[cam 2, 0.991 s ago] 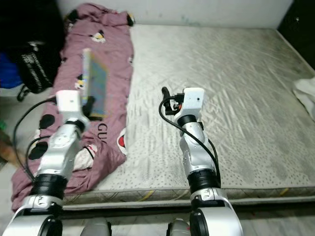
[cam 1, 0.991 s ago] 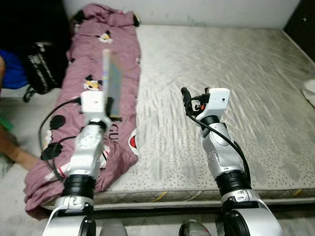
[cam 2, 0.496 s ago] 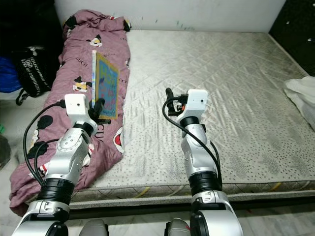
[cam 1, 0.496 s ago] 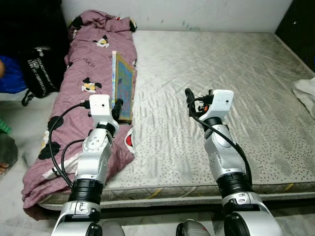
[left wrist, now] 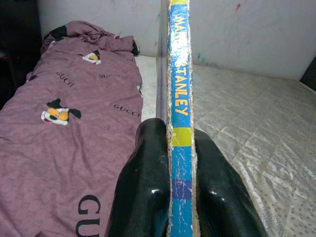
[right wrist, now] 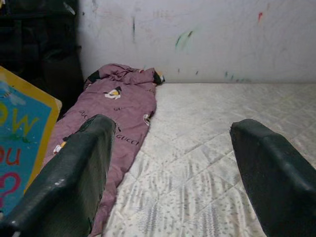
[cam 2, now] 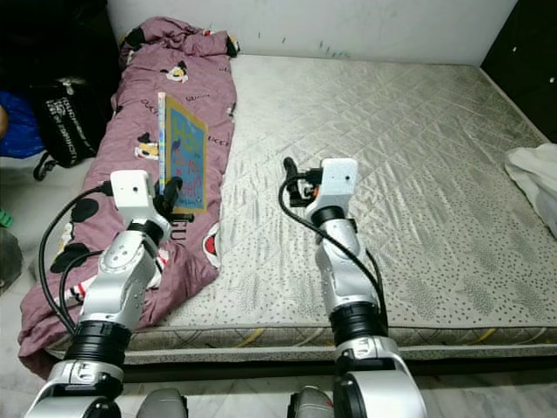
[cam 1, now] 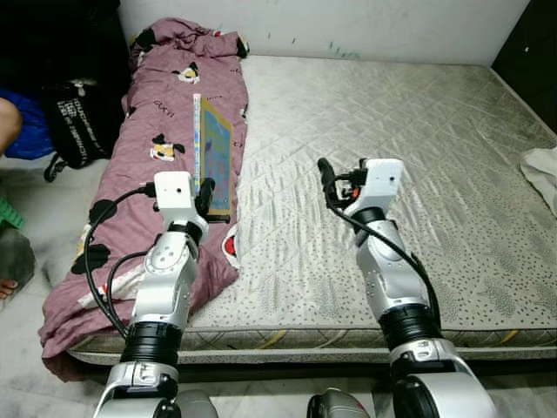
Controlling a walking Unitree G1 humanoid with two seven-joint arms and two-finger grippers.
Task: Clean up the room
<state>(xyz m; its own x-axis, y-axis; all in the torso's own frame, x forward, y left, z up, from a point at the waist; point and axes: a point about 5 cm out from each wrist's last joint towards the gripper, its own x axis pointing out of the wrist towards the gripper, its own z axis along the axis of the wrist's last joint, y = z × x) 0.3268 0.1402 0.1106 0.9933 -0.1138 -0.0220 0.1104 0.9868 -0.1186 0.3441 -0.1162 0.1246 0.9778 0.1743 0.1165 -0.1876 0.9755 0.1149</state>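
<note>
Left gripper (left wrist: 180, 163) pinching thin children's book (cam 1: 214, 155) at lower edge, upright over purple blanket (cam 1: 165, 131); judged light, stiff, prone to swinging; right gripper (right wrist: 173, 163) spread, empty.

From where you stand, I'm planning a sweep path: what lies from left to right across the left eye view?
Black backpack → mauve cartoon-print blanket → colourful picture book held upright in the left gripper → right gripper over the grey quilted mattress → white cloth at the edge.
</note>
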